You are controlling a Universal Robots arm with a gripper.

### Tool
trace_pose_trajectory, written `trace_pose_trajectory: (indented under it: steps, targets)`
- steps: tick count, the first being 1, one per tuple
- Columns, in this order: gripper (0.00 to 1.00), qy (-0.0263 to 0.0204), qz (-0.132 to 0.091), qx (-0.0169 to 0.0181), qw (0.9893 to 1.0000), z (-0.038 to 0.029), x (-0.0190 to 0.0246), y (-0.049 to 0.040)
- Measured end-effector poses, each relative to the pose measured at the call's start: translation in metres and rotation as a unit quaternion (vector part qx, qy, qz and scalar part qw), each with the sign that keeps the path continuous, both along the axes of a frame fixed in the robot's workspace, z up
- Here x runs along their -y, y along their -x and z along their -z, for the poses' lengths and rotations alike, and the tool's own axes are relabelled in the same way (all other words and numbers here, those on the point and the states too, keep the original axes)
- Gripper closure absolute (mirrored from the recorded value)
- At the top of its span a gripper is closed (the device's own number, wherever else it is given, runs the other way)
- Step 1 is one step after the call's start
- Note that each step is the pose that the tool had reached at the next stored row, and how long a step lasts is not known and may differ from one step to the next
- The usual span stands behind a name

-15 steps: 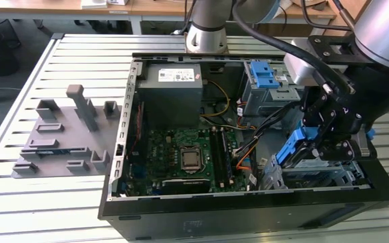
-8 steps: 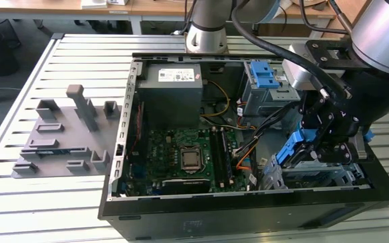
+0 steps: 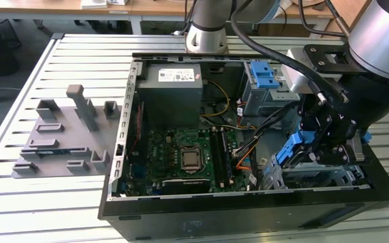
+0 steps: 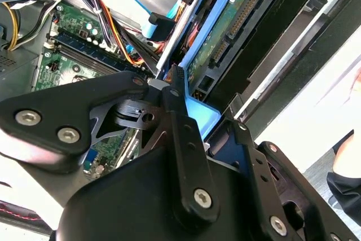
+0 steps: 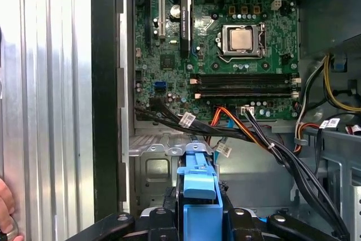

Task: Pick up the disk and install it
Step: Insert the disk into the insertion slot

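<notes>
My gripper [image 3: 316,152] is shut on the disk [image 3: 293,150], a drive in a blue plastic bracket. It holds the disk on edge, low inside the open computer case [image 3: 123,152] at the exterior view's right, just above the metal drive bay [image 3: 316,176]. In the first wrist view the blue bracket [image 5: 197,193] stands between the black fingers, with the bay's metal wall [image 5: 158,165] right beyond it. The second wrist view shows the disk's green circuit side [image 4: 225,32] and blue bracket edge [image 4: 198,114] against a black finger [image 4: 179,111].
Bundled cables [image 3: 269,119] run beside the gripper, and the motherboard [image 3: 188,152] lies in the case's floor. A grey box with a white sticker [image 3: 170,81] and a cage with a blue latch [image 3: 262,76] stand at the back. A grey fixture [image 3: 63,136] sits outside. A person's hand [image 5: 4,207] is near the case.
</notes>
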State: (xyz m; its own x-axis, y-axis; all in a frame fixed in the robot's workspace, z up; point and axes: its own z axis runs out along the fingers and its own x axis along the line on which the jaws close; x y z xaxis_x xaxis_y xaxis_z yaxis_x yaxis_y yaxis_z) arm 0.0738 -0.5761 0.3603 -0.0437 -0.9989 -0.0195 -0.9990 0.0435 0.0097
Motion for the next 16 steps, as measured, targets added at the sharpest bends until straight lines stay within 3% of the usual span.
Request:
trace_pose_trajectory:
  steps: [16]
  targets:
    - [0.64, 0.0, 0.0, 0.0, 1.0, 0.0073, 0.0006, 0.0]
